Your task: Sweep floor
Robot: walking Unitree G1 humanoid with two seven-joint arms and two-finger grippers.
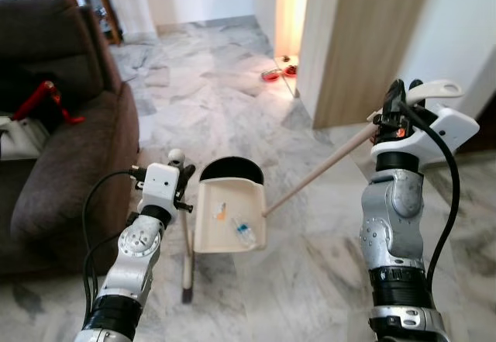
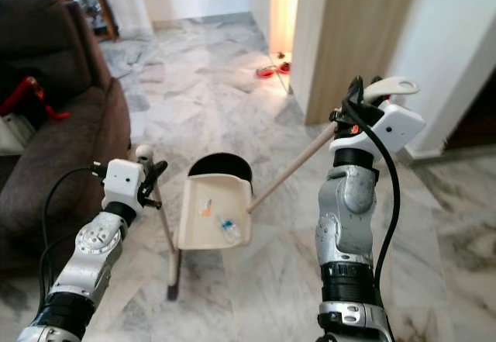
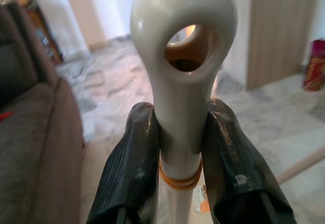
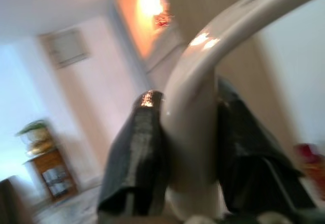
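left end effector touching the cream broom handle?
Touching. The left wrist view shows the left end effector with both black fingers pressed against the cream plastic broom handle with the looped tip, no gap on either side.

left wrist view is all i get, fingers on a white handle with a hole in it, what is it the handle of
Observer: A broom. The left gripper holds its top, and the stick runs down to the floor beside the dustpan.
Operator: anything in the dustpan
Observer: Yes, a few scraps lie in its tray, orange and blue among them.
Operator: who holds the dustpan
Observer: The right gripper is shut on the curved top of its long handle, which slants down to the tray.
Operator: whats to the left of me
Observer: A brown sofa, close beside the left arm.
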